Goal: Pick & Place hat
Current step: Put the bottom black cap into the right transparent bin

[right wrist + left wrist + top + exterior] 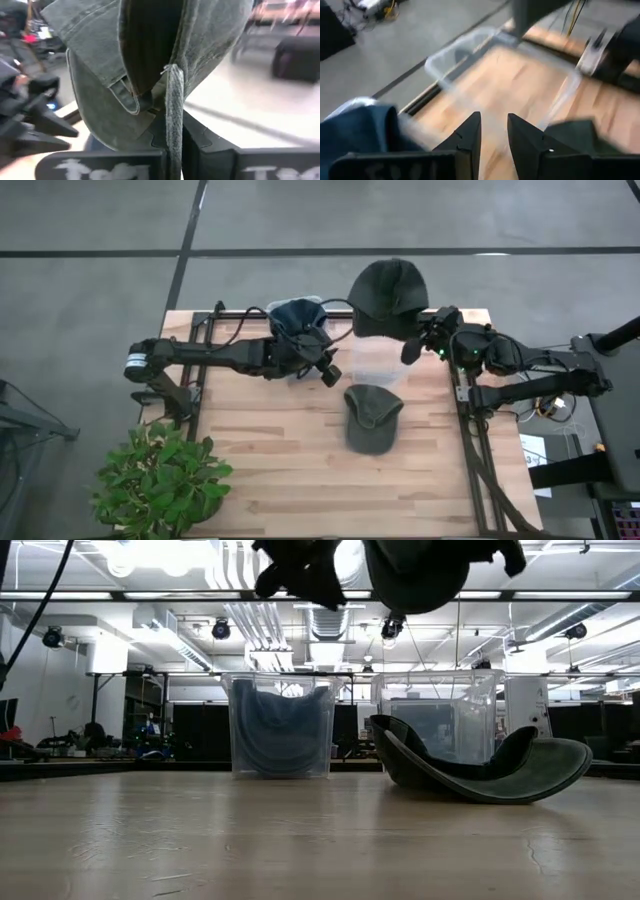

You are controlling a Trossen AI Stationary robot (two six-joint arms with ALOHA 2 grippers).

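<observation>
My right gripper is shut on a dark green hat and holds it in the air by the far side of an empty clear bin. The hat fills the right wrist view. A second green hat lies on the table nearer the front, resting on its crown and brim. A blue hat sits in another clear bin. My left gripper hangs slightly open and empty between the two bins, with nothing between its fingers in the left wrist view. My right gripper pinches the green hat's strap between its two fingers, where a narrow strap runs down into the gap. It holds a single thin strap. The hat is lifted clear of the table and the bin, its crown out beyond the fingertips.
The two clear bins stand side by side at the table's far edge. A potted plant stands at the near left corner. Black rails run along both table sides. Bare wood lies in front of the lying hat.
</observation>
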